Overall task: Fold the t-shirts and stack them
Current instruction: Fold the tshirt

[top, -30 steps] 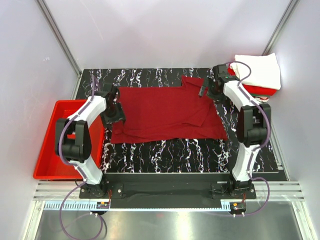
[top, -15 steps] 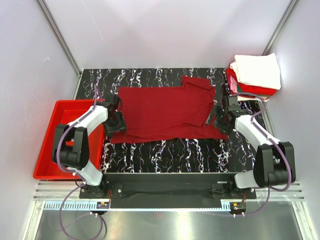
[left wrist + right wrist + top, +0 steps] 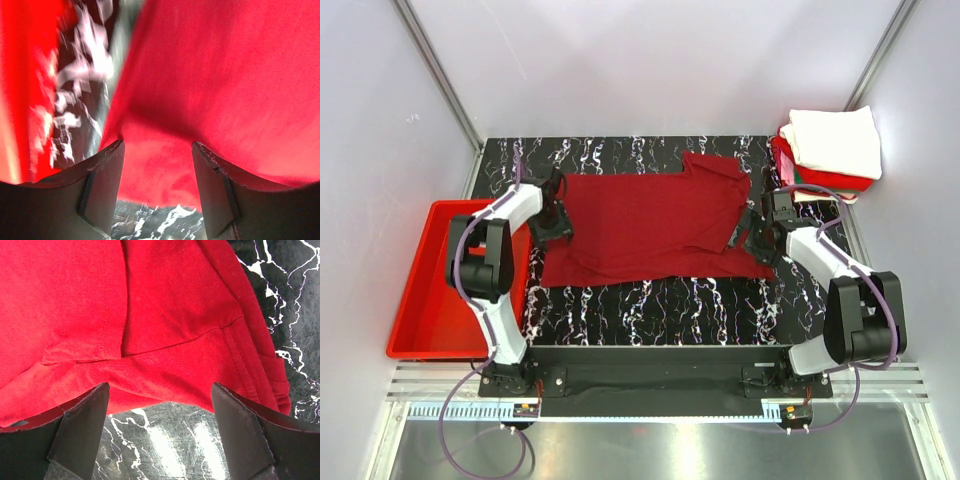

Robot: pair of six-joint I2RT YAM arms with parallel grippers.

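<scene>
Top external view: two arms rise from the near edge of a black, white-veined worktop (image 3: 650,305), with a red tray (image 3: 415,300) sitting just off its left side beside the left arm. A dark maroon tee (image 3: 650,220) lies spread over the middle of the worktop between the arms, unfolded, with a sleeve jutting toward the far right and a flap turned over near its right edge. The left claw (image 3: 556,222) is down at the tee's left edge. Its wrist camera shows both fingers (image 3: 102,190) apart with the cloth's hem lying between them, though blur hides whether either finger touches the fabric. The right claw (image 3: 748,235) is down at the tee's right edge, near the turned-over flap. Its wrist camera shows the fingers (image 3: 80,430) spread wide, bare worktop between them and the seamed hem just past the tips, so nothing is clamped. At the far right corner, well apart from the spread tee, sits a folded stack (image 3: 825,160), with a white tee (image 3: 835,140) on top of a bright red tee (image 3: 820,180).
</scene>
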